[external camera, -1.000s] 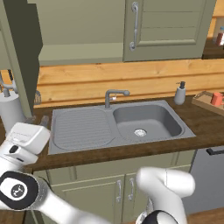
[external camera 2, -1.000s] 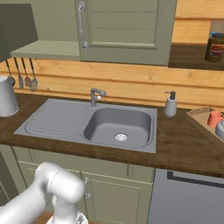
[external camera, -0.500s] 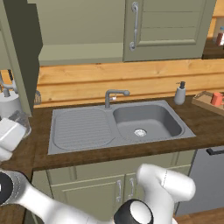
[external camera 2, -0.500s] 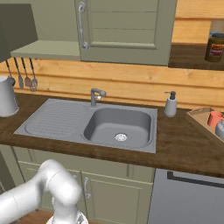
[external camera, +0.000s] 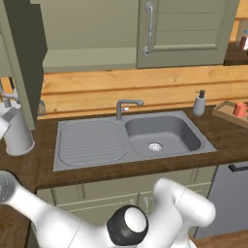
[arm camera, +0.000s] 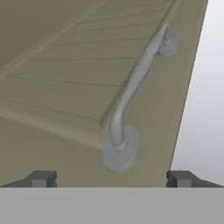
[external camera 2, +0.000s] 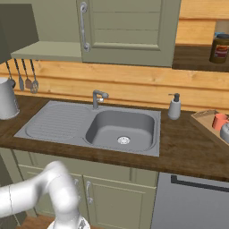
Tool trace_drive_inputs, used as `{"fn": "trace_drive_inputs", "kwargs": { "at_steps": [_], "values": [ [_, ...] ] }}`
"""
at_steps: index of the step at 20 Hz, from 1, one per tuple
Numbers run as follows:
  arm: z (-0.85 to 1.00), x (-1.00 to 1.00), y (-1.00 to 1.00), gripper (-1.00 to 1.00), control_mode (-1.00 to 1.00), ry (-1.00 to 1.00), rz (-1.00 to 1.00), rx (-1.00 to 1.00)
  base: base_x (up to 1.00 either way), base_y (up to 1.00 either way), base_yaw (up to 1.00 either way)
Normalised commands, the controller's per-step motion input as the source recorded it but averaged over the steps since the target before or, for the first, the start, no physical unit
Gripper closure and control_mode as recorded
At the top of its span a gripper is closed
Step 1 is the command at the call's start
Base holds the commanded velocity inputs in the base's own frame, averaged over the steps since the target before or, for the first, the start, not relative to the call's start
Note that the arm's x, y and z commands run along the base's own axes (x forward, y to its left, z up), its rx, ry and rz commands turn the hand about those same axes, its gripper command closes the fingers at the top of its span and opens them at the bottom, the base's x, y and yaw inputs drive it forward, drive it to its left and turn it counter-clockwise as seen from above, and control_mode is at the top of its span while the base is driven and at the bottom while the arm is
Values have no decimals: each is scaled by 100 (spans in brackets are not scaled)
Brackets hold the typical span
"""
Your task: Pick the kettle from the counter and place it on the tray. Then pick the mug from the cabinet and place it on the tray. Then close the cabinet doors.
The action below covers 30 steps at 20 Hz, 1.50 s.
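My gripper (arm camera: pixel 111 179) is open, its two dark fingertips (arm camera: pixel 41 178) wide apart with nothing between them. It faces a sage-green paneled cabinet door (arm camera: pixel 65 78) from close by, just below the lower end of its curved silver handle (arm camera: pixel 131 92). The cabinet (external camera: pixel 87 29) has its left door (external camera: pixel 24 58) swung open and its right door (external camera: pixel 189 24) shut. At the counter's (external camera 2: pixel 179 147) right end lies the light-wood tray (external camera 2: pixel 203 120) with the orange-red mug (external camera 2: pixel 219 120) on it. The silver-grey kettle (external camera 2: pixel 226 133) shows at the frame edge beside the mug.
An inset grey sink (external camera: pixel 160 135) with a tap (external camera: pixel 127 105) and drainboard fills the counter's middle. A white soap dispenser (external camera 2: pixel 173 107) stands to its right, a grey jug (external camera: pixel 18 136) to its left. Utensils (external camera 2: pixel 20 76) hang on the wall; a dark jar (external camera 2: pixel 219 47) sits on a shelf.
The arm has swung further left, carrying the hand almost out of the left base view. The counter, sink, tray and doors have not moved.
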Motion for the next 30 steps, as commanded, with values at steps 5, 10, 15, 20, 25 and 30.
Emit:
{"fn": "trace_drive_inputs", "kwargs": {
  "at_steps": [5,10,15,20,25,30],
  "values": [
    [40,21,-43,-100,-100,10,-9,0,0,0,0],
    [43,14,-64,-100,-100,10,-6,0,0,0,0],
    [34,9,-83,-100,-100,7,-3,0,0,0,0],
    [22,20,-92,-100,-100,1,0,2,0,0,0],
    [11,22,-99,-100,-100,0,0,4,0,0,0],
    [1,13,-100,-100,-100,-3,4,4,0,0,0]
  ]
}}
